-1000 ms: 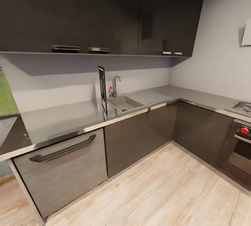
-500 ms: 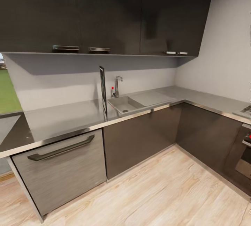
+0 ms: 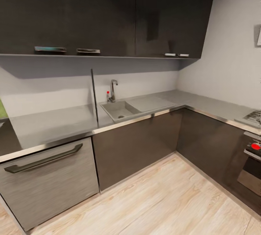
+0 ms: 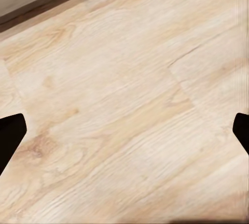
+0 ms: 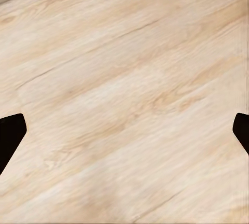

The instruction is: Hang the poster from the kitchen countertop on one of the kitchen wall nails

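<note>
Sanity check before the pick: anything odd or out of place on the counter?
One thing: the poster stands upright on its edge on the kitchen countertop, just left of the sink, edge-on to the head camera, so it reads as a thin dark line. It touches no wall or other visible support. Nothing looks spilled or damaged.

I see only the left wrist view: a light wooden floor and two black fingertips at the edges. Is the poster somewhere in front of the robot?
Observer: Yes. In the head view the tall black-framed poster stands upright on the long grey kitchen countertop. It is seen edge-on, as a thin dark line.
Operator: What is next to it?
Observer: The inset grey sink with its metal tap lies just right of it in the head view.
Operator: And the other arm?
Observer: The right end effector is open and holds nothing. It is above the light wooden floor.
</note>
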You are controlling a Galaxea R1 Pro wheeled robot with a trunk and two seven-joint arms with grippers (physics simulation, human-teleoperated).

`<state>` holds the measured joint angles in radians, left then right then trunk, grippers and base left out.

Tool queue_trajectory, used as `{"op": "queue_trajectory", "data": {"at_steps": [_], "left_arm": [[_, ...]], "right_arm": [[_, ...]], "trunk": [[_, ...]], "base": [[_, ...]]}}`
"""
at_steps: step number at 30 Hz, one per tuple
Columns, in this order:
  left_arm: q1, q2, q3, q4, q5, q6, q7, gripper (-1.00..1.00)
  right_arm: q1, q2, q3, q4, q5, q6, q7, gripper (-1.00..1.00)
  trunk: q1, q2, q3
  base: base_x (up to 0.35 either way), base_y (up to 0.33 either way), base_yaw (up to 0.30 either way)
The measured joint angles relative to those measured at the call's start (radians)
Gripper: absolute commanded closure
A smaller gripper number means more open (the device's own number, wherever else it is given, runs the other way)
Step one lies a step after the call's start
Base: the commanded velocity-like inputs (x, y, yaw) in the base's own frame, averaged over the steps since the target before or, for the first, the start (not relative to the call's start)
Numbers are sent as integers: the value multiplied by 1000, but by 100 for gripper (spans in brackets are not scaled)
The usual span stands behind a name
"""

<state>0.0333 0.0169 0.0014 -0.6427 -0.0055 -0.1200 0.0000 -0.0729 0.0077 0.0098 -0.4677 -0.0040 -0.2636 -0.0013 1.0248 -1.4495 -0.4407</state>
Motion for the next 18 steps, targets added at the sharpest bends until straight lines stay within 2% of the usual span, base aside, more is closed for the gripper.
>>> {"op": "queue_trajectory", "data": {"at_steps": [9,13,18], "left_arm": [[0,0,0,0,0,-1,0,-100],[0,0,0,0,0,-1,0,-100],[0,0,4,0,1,-1,0,-100]], "right_arm": [[0,0,0,0,-1,0,-1,-100],[0,0,0,0,-1,0,-1,-100],[0,0,0,-2,-2,0,0,-100]], "trunk": [[0,0,0],[0,0,0],[0,0,0]], "base": [[117,-267,245],[51,-88,176],[12,-21,42]]}}
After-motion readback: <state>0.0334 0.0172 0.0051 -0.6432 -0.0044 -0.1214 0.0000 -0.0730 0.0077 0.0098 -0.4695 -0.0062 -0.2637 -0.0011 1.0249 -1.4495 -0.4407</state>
